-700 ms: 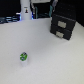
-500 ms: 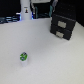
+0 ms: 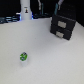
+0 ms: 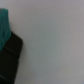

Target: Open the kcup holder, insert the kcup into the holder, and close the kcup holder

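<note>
Kcup (image 3: 23, 57) on table (image 3: 45, 60), 7 o'clock of holder (image 3: 64, 26), well apart. Holder drawers shut. Jaw state: cannot tell.

Both views are soft and low in detail; the exterior view is evenly bright, the pale counter (image 3: 35, 45) nearly washed out, with only a faint shadow under the kcup (image 3: 23, 57); the wrist view is heavily blurred, its dark and teal shapes edgeless.

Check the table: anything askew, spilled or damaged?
Nothing stands out. The kcup sits alone on the white table, no spill around it. The holder stands far from it, both fronts looking shut. It sits at an angle in the exterior view, nothing more.
</note>
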Available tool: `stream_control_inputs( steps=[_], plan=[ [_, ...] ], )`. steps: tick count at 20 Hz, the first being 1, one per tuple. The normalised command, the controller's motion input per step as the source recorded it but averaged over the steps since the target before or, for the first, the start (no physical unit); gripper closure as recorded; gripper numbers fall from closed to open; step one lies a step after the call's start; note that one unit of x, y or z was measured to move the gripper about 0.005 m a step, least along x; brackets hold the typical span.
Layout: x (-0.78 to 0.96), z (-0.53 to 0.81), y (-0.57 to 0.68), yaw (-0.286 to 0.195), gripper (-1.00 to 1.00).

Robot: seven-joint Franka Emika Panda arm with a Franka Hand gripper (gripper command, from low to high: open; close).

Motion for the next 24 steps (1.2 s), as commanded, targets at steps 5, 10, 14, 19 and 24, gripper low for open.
stream_control_inputs(
  steps=[5,10,14,19,24],
  plan=[
    [-0.4,-0.01,0.62,-0.187,-1.0],
    [-0.43,-0.04,0.63,-0.181,-1.0],
    [-0.43,-0.12,0.66,-0.168,-1.0],
    [-0.37,-0.21,0.65,-0.16,-1.0],
    [-0.16,-0.37,0.5,-0.153,-1.0]
  ],
)
